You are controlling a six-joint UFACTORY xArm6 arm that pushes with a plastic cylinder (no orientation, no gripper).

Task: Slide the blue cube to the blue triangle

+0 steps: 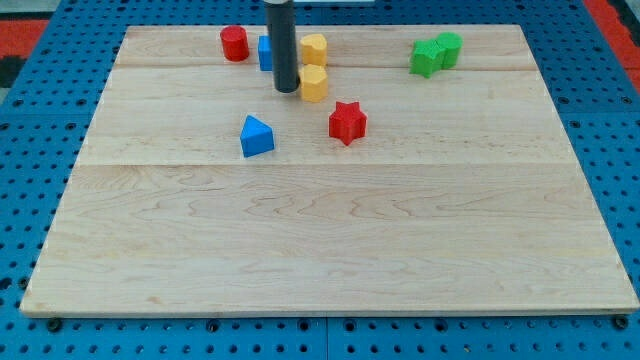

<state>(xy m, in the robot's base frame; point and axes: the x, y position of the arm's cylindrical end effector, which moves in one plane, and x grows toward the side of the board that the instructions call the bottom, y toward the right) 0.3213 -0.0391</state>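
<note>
The blue cube [265,52] sits near the view's top, mostly hidden behind my dark rod. My tip [286,89] rests on the board just below and right of the cube, right beside the lower yellow block [314,84]. The blue triangle [256,136] lies below the tip, a little to the left, apart from the cube.
A red cylinder [234,43] stands left of the blue cube. A second yellow block [314,49] is above the lower one. A red star [347,122] lies right of the triangle. Two green blocks [435,54] sit at the top right. The wooden board [330,250] rests on a blue pegboard.
</note>
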